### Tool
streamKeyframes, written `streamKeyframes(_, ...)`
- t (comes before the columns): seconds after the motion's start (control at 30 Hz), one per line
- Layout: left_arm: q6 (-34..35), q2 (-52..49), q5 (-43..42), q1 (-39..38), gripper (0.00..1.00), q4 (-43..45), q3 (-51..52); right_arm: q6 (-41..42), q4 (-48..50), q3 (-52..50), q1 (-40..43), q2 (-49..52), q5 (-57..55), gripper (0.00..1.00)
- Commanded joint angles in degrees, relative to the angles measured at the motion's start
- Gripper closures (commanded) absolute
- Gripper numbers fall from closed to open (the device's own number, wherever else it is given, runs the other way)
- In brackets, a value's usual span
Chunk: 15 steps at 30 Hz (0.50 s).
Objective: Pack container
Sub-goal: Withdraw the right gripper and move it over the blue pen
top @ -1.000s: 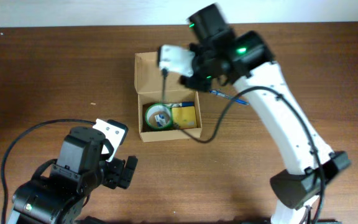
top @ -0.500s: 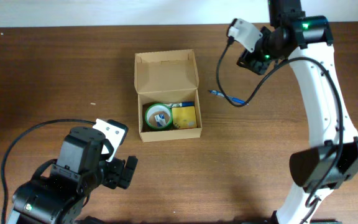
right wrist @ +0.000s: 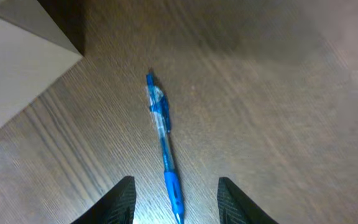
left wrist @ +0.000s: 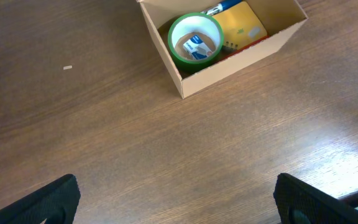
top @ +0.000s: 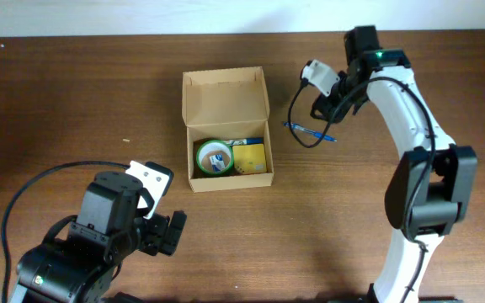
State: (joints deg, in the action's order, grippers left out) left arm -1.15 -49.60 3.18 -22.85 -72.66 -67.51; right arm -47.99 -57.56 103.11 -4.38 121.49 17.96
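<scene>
The container [top: 226, 94] sits mid-table with its mouth up and its hinged lid laid back toward the far edge, so box and flap together run long from near to far. It is judged to be light, thin cardboard that dents under a hard pinch and is best taken by the flap's free edge. The left gripper [left wrist: 178, 202] and right gripper [right wrist: 176, 200] both have fingers spread and hold nothing, the right poised over a blue pen [right wrist: 165, 146] lying beside the box.

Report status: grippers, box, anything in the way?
Left gripper open, empty. Right gripper open, over blue pen on table. Box open, tape and yellow pad inside. Nothing between pen and box.
</scene>
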Motion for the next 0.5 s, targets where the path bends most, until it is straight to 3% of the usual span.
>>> streamKeyframes(0.0,-1.1,0.2,-0.4,0.2,0.0,0.1,-0.9,0.5,1.1,-2.0,-0.1,1.7,1.8,0.56)
streamKeyframes(0.47,-1.1,0.2,-0.4,0.2,0.0,0.1,-0.9,0.6,2.1,-2.6,-0.2,8.0,2.7,0.56)
